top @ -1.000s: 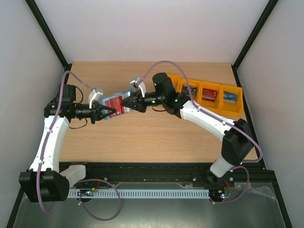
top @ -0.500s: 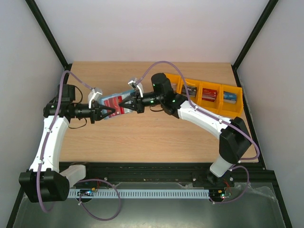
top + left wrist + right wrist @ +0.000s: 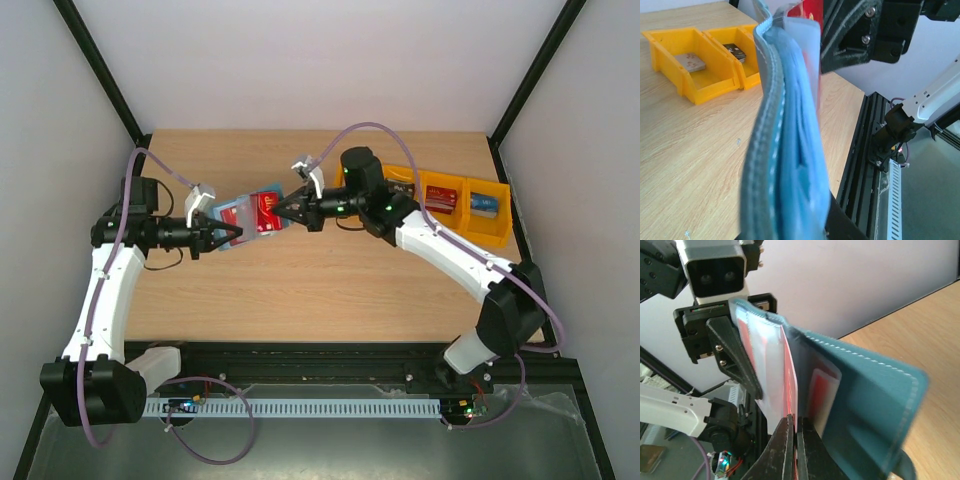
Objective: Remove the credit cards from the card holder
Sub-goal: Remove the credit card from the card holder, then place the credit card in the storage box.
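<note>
The teal-blue card holder (image 3: 233, 217) hangs open above the table, and my left gripper (image 3: 226, 237) is shut on its left edge. In the left wrist view the card holder (image 3: 785, 150) fills the middle and hides my jaws. A red credit card (image 3: 266, 212) sticks out of the holder's right side, with my right gripper (image 3: 284, 213) shut on its edge. The right wrist view shows that gripper (image 3: 794, 421) pinching the red card (image 3: 791, 375) between clear pockets. Another red card (image 3: 820, 390) sits in a pocket of the holder (image 3: 875, 400).
A row of orange bins (image 3: 462, 222) stands at the right of the table, behind my right arm. One bin holds a red card (image 3: 443, 198), another a blue card (image 3: 484, 203). In the left wrist view two bins (image 3: 695, 75) show at the far left.
My right gripper closed on the red card and moved right, drawing it further out of the card holder. The left gripper stayed in place, holding the holder.
</note>
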